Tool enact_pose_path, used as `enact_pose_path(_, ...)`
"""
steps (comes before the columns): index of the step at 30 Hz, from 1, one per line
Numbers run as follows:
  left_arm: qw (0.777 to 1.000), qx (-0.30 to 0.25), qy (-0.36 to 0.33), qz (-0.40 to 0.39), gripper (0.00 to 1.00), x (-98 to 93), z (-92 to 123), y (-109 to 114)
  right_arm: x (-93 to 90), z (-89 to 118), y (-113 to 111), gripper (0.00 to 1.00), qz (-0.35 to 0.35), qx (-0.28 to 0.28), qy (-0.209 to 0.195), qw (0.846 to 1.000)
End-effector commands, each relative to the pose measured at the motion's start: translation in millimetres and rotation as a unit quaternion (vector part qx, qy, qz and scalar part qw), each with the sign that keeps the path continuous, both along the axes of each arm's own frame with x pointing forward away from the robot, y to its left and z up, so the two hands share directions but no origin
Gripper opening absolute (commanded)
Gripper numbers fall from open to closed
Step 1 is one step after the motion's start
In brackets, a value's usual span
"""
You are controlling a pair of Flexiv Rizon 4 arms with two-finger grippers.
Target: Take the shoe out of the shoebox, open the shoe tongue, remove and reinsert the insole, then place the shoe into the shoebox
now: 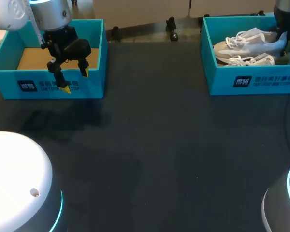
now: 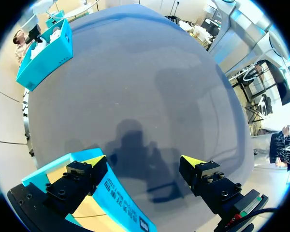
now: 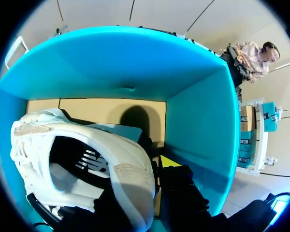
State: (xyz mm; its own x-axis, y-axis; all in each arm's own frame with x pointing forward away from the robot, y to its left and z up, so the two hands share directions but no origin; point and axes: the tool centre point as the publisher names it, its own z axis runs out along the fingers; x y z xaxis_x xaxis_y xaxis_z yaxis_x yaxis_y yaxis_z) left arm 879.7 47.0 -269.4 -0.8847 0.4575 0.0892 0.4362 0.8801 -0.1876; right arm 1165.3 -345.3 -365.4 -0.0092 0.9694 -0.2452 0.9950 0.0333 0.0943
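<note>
Right gripper [image 3: 157, 193] sits down in the right shoebox [image 1: 222, 79] pinching the heel collar of 1 white shoe [image 1: 249, 46], apparently to carry it, while left gripper [image 1: 72, 75] hovers wide over the other box [image 1: 94, 53].

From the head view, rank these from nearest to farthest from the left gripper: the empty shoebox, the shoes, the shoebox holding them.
1. Empty shoebox: at the table's left; the left gripper hangs over its front wall.
2. Shoebox holding the shoes: across the table, at the right.
3. Shoes: inside that box, past its near wall, so only slightly farther.
</note>
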Motion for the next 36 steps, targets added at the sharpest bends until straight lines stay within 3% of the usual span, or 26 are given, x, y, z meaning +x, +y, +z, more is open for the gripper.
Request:
enact_pose_path(1,1.000,0.001,0.000,0.000,1.00,0.1,0.3,0.1,7.6,-0.8,-2.1,0.00,0.004,0.012,-0.001,1.000)
enact_pose_path(14,1.000,0.001,0.000,0.000,1.00,0.1,0.3,0.1,8.0,4.6,1.6,0.00,0.007,0.006,-0.003,1.000)
enact_pose_path(36,1.000,0.001,0.000,0.000,1.00,0.1,0.3,0.1,8.4,-4.8,8.7,0.00,0.010,0.008,0.005,1.000)
